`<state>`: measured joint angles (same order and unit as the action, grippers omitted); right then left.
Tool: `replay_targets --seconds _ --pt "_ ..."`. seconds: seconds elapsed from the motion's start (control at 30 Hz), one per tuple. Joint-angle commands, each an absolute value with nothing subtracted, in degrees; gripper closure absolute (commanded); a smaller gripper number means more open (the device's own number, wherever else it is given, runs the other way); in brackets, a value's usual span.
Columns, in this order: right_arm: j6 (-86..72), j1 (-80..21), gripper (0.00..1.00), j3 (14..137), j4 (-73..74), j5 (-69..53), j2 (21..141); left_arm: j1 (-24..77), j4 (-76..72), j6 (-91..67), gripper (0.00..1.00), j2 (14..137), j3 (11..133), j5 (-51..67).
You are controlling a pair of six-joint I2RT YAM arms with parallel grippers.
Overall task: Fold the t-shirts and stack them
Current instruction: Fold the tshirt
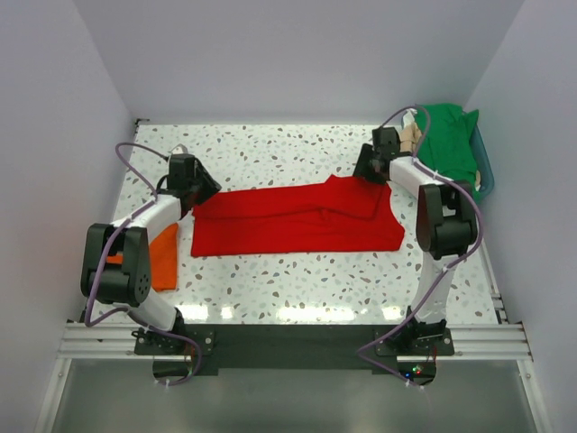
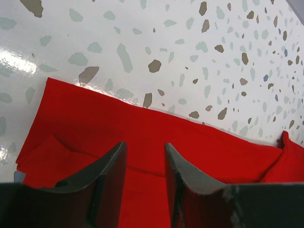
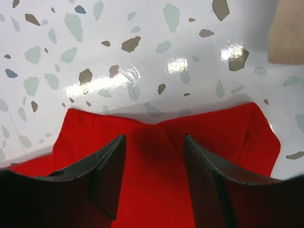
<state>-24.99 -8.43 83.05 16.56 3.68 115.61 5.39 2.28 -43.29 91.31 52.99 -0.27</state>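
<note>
- Your left gripper (image 1: 202,193) is over the far left corner of the red t-shirt (image 1: 297,221), toward the left edge of the table (image 1: 270,149).
- In the left wrist view its fingers (image 2: 111,171) stand apart with a narrow gap. You see flat red cloth through that gap and nothing pinched in it.
- Your right gripper (image 1: 369,168) is over the shirt's far right end, toward the table's far right corner.
- In the right wrist view its fingers (image 3: 111,166) are spread wide. Red cloth lies between and below them, with a fold ridge running up the middle, and it is not clamped.
- You cannot tell from either wrist view whether the fingertips touch the cloth.
- The red t-shirt lies as a long folded band across the middle of the table, from the left side to the right.
- Its right end is broader and reaches further toward the far edge than its left end.
- A layer edge runs lengthways along the band.
- The orange t-shirt (image 1: 163,257) lies flat at the table's left edge, toward the near left corner. It is partly hidden behind your left arm and lies just apart from the red one.
- The green t-shirt (image 1: 448,140) is heaped in the teal basket (image 1: 486,171) at the far right corner.
- A tan t-shirt (image 1: 412,137) shows just left of the green one, behind the right arm's cable.
</note>
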Motion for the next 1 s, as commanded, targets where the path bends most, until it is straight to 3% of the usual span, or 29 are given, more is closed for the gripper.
replay_targets --seconds 0.0,0.13,0.27,0.47,0.7,0.97 --pt "-24.2 -8.6 0.46 86.2 16.3 3.8 116.6 5.4 1.1 -42.3 0.58 91.8 53.1 -0.3" --pt "-25.2 -8.5 0.54 85.0 14.5 1.9 116.7 5.4 1.0 -42.4 0.58 91.8 52.4 -0.4" --pt "-25.9 -8.6 0.78 84.8 14.4 1.2 116.0 5.4 1.7 -43.2 0.58 92.0 52.0 -1.8" --pt "-26.7 -8.5 0.94 83.0 13.8 0.1 112.9 5.3 7.0 -46.0 0.60 90.4 51.9 -10.1" --pt "-27.4 -8.5 0.97 80.6 13.2 -1.1 109.3 4.5 13.6 -50.4 0.54 89.1 51.7 -18.0" --pt "-28.4 -8.5 0.98 79.5 13.2 -2.1 107.6 4.0 16.0 -50.8 0.53 94.7 57.0 -17.6"
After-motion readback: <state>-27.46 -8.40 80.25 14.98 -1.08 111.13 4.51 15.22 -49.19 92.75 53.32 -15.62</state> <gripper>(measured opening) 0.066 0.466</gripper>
